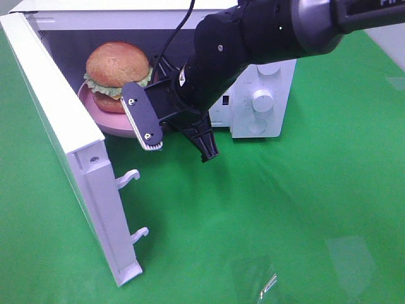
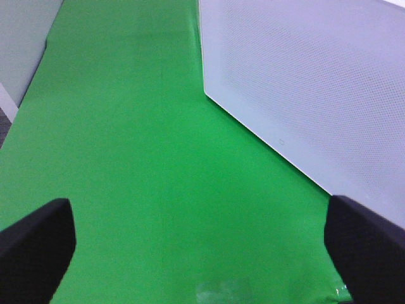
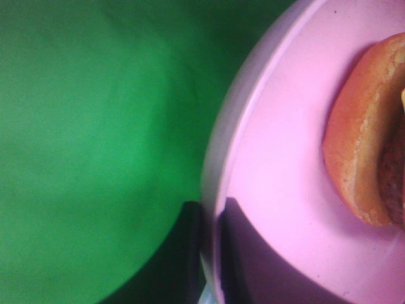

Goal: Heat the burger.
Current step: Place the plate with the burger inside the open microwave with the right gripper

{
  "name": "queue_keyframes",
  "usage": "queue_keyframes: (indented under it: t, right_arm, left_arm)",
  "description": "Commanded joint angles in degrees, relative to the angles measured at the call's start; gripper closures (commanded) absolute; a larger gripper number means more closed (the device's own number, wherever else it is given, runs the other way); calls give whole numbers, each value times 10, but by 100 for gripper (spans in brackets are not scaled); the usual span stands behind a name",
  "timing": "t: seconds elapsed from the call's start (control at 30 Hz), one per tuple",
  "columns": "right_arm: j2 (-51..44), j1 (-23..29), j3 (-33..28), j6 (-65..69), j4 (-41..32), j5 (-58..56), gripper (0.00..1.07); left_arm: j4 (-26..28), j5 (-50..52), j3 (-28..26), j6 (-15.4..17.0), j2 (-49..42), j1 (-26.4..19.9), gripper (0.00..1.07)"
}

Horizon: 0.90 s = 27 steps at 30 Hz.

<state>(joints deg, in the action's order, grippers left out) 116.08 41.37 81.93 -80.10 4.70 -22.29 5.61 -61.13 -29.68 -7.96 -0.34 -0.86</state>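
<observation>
- Burger (image 1: 117, 66) sits on pink plate (image 1: 112, 126) in white microwave (image 1: 259, 104), door (image 1: 63, 145) open
- Right tool (image 3: 209, 259) pinches plate rim
- Left tool (image 2: 202, 253) spreads wide over green desk (image 2: 139, 158)

The bench (image 1: 304, 209) is covered with a bright green cloth (image 2: 145, 158). The cloth lies flat, with shallow creases. Two pale glossy patches (image 1: 347, 254) show on it near the front of the exterior high view. Beyond the far right corner is a light grey surface (image 1: 393, 44). In the left wrist view a pale panel (image 2: 25, 44) borders the cloth. Lighting is even and diffuse; shadows are soft.
</observation>
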Motion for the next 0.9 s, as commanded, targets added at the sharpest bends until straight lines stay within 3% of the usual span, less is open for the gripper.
queue_keyframes:
  t: [0.03,0.2,0.9]
  right_arm:
    - [1,-1,22,23,19,30,107]
    - [27,-1,61,68,44,1,107]
    - [68,-8,124,104,68,-13,107]
  left_arm:
    - [3,-2,1,0,-10,3,7]
    - [3,-2,1,0,-10,3,7]
    - [3,-2,1,0,-10,3,7]
